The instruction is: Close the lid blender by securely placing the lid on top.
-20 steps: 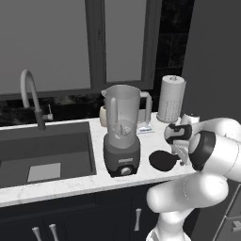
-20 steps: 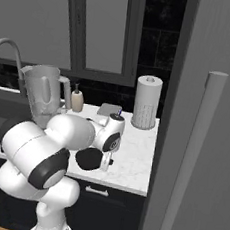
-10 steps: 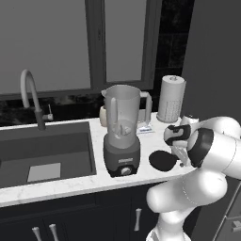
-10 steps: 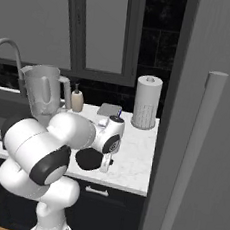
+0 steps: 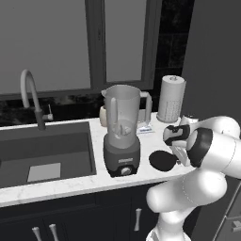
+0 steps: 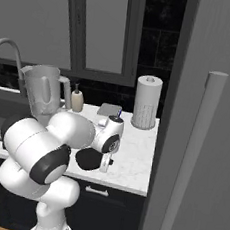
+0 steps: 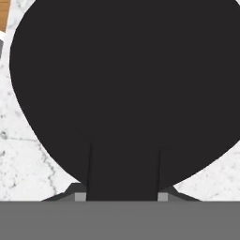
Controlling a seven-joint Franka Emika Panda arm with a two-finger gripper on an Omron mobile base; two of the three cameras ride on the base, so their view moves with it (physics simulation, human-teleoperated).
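The black round lid [image 5: 161, 160] [image 6: 88, 159] lies on the white marble counter [image 5: 70, 181], right of the blender. The blender [image 5: 123, 127] [image 6: 41, 91] stands upright, a clear jar with a side handle on a dark grey base with a knob, and its top is uncovered. My gripper [image 5: 175, 156] [image 6: 104, 163] reaches down at the lid's right edge. In the hand view the lid [image 7: 126, 70] looms large, and its side tab sits between my fingertips [image 7: 80, 196], which press against both of its sides; the gripper [image 7: 123, 194] is shut on the tab.
A white perforated cylinder [image 5: 171, 99] [image 6: 146, 102] stands at the back right. The sink [image 5: 47, 150] and faucet [image 5: 30, 94] lie left of the blender. A soap bottle [image 6: 77, 100] and a small flat box [image 6: 110, 110] sit behind. A tall grey panel [image 6: 199, 146] bounds the right.
The hand has shifted very slightly above the lid's edge. The lid and the blender stay where they were.
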